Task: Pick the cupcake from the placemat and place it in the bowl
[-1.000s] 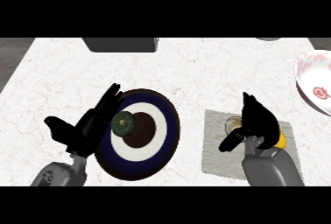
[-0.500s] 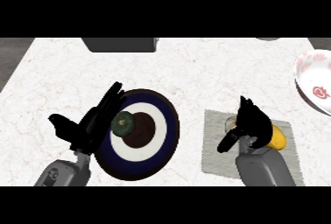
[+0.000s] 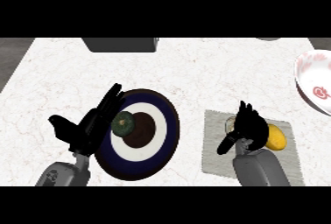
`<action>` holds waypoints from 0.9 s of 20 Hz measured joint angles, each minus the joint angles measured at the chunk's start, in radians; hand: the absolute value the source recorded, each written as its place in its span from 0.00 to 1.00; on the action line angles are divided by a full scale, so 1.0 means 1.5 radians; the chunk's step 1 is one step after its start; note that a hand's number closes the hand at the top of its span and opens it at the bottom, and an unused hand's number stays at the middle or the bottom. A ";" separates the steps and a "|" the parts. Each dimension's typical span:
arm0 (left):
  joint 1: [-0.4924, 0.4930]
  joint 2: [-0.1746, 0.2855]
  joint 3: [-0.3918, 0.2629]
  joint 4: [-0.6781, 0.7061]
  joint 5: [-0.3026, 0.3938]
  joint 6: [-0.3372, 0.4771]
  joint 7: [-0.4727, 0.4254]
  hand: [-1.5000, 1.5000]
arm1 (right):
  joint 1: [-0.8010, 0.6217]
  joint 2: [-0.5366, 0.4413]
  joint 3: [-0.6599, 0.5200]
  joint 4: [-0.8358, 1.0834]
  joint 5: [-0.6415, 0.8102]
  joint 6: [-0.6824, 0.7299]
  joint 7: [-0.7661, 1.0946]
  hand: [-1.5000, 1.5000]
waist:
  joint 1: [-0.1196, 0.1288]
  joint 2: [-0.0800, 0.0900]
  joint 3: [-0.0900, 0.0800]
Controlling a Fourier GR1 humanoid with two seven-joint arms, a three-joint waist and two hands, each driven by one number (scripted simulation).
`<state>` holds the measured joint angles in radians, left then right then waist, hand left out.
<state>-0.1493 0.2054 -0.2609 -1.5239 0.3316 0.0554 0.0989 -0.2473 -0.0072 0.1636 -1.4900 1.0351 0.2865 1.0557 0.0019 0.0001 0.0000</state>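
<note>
Looked down on a white marbled counter (image 3: 194, 65), with a dark box (image 3: 121, 43) at the far edge; found a blue-and-white plate (image 3: 165, 109) left of centre, carrying a round green thing (image 3: 123, 123); found the left hand (image 3: 90, 127) resting at that plate's left rim, fingers straight, holding nothing; saw a grey placemat (image 3: 216, 162) to the right of the plate and the right hand (image 3: 249, 129) low over it, fingers fairly straight and thumb spread wide, apparently closed on nothing yet; made out only a pale sliver of the cupcake (image 3: 229, 125) on the placemat at the hand's left side, mostly hidden beneath the palm; noted a yellow fruit (image 3: 276, 138) on the same placemat, just beside the hand's right side; spotted the white bowl (image 3: 310, 70) with red markings well apart, at the counter's right edge, partly cut off. Judged the grasp not yet made; feared an off-centre closing, tipping or squashing the cupcake; feared also a nudge to the yellow fruit, so close beside; feared a slip on the carry across to the bowl, from too shallow a hold.
</note>
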 measured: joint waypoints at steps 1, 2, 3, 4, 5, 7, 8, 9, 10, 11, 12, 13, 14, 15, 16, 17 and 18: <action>0.005 -0.004 -0.002 -0.012 -0.004 0.002 0.005 0.50 | -0.001 0.000 -0.006 0.012 0.004 -0.004 -0.006 0.00 | 0.000 0.000 0.000; 0.012 -0.002 0.001 -0.020 -0.007 -0.002 0.006 0.50 | 0.002 0.000 -0.008 0.003 0.003 -0.005 -0.007 0.00 | 0.000 0.000 0.000; 0.018 -0.003 0.003 -0.030 -0.009 -0.002 0.011 0.50 | 0.002 -0.001 -0.013 0.011 0.008 -0.010 -0.013 0.00 | 0.000 0.000 0.000; 0.020 -0.003 0.007 -0.030 -0.010 -0.009 0.012 0.50 | 0.008 0.000 -0.013 0.013 0.011 -0.015 -0.016 0.00 | 0.000 0.000 0.000; 0.028 -0.009 0.004 -0.035 -0.018 -0.006 0.008 0.50 | 0.005 0.000 -0.003 0.025 0.008 -0.027 -0.012 0.00 | 0.001 0.000 0.000; 0.022 -0.009 0.018 -0.037 -0.017 -0.014 0.019 0.50 | 0.003 -0.004 -0.018 0.032 0.009 -0.032 -0.022 1.00 | 0.000 0.000 0.000; 0.021 -0.008 0.025 -0.033 -0.016 -0.023 0.018 0.50 | 0.007 -0.005 -0.021 0.033 0.009 -0.040 -0.031 1.00 | 0.000 0.000 0.000; 0.024 -0.014 0.024 -0.041 -0.023 -0.021 0.023 0.50 | 0.006 -0.003 -0.021 0.040 0.013 -0.051 -0.041 1.00 | 0.000 -0.001 0.000; 0.024 -0.018 0.026 -0.038 -0.025 -0.023 0.023 0.50 | -0.002 -0.008 -0.028 0.057 0.013 -0.062 -0.057 1.00 | 0.000 -0.001 0.000; 0.024 -0.028 0.025 -0.028 -0.034 -0.023 0.015 0.50 | -0.005 -0.010 -0.029 0.065 0.016 -0.066 -0.062 1.00 | 0.000 -0.001 -0.001; 0.023 -0.032 0.028 -0.030 -0.037 -0.026 0.018 0.50 | -0.005 -0.011 -0.029 0.068 0.017 -0.071 -0.069 1.00 | 0.000 -0.002 -0.001; 0.024 -0.031 0.035 -0.030 -0.035 -0.034 0.021 0.50 | -0.002 -0.008 -0.021 0.062 0.024 -0.074 -0.070 1.00 | -0.001 -0.002 -0.002; 0.016 -0.029 0.045 -0.035 -0.032 -0.036 0.034 0.50 | -0.002 -0.011 -0.022 0.065 0.024 -0.075 -0.076 1.00 | -0.001 -0.002 -0.002; 0.013 -0.029 0.051 -0.032 -0.031 -0.041 0.036 0.50 | -0.011 -0.014 -0.029 0.084 0.023 -0.085 -0.090 1.00 | 0.000 -0.004 -0.003; 0.014 -0.030 0.055 -0.040 -0.032 -0.043 0.043 0.50 | -0.013 -0.014 -0.027 0.084 0.024 -0.081 -0.091 1.00 | 0.000 -0.004 -0.003; 0.010 -0.037 0.055 -0.042 -0.038 -0.041 0.049 0.50 | -0.015 -0.012 -0.024 0.085 0.029 -0.081 -0.090 1.00 | -0.001 -0.004 -0.003; 0.002 -0.036 0.062 -0.042 -0.035 -0.044 0.060 0.50 | -0.020 -0.017 -0.027 0.087 0.025 -0.074 -0.097 1.00 | -0.001 -0.003 -0.003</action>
<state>-0.1467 0.1511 -0.1676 -1.5867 0.2789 -0.0098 0.1885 -0.2766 -0.0326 0.1233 -1.3597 1.0728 0.1752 0.9100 0.0005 -0.0051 -0.0043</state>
